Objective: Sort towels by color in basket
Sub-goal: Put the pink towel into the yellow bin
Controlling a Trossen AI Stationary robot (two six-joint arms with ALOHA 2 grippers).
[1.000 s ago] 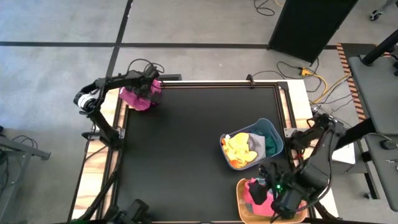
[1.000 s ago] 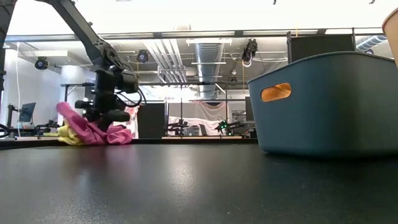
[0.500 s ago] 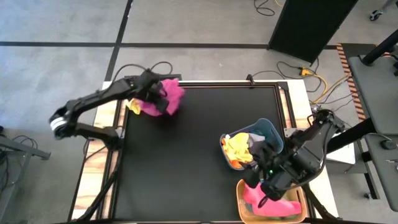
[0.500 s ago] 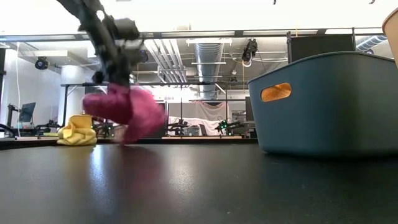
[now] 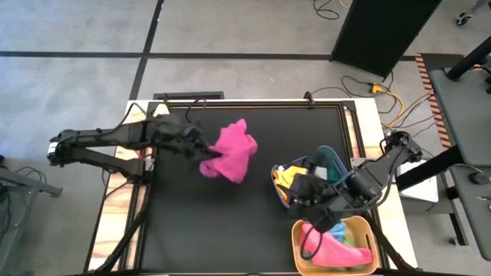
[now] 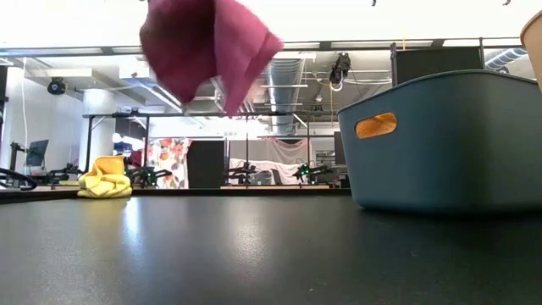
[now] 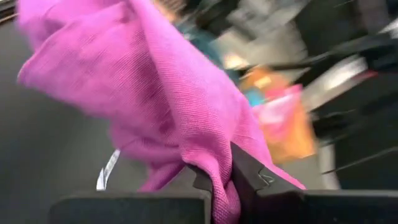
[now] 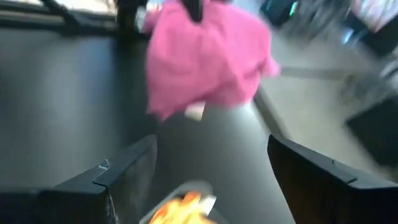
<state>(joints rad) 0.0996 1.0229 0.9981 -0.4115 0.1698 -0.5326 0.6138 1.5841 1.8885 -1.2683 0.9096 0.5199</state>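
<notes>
Your orange basket point(image 5: 298, 253) nearest table's front edge, pink towel point(image 5: 331, 249) inside. Just behind it, blue basket point(image 5: 337, 165) with orange-yellow towel point(image 5: 290, 182) in it. Your right gripper point(image 5: 301, 188) over blue basket's left rim, fingers point(image 8: 317, 180) spread wide, nothing between them. Your left gripper point(image 5: 205, 153) mid-table, clamped tight on magenta towel point(image 5: 230, 152), which hangs clear above black table point(image 5: 199, 222). Yellow towel point(image 6: 106, 178) lies far back left on table.
</notes>
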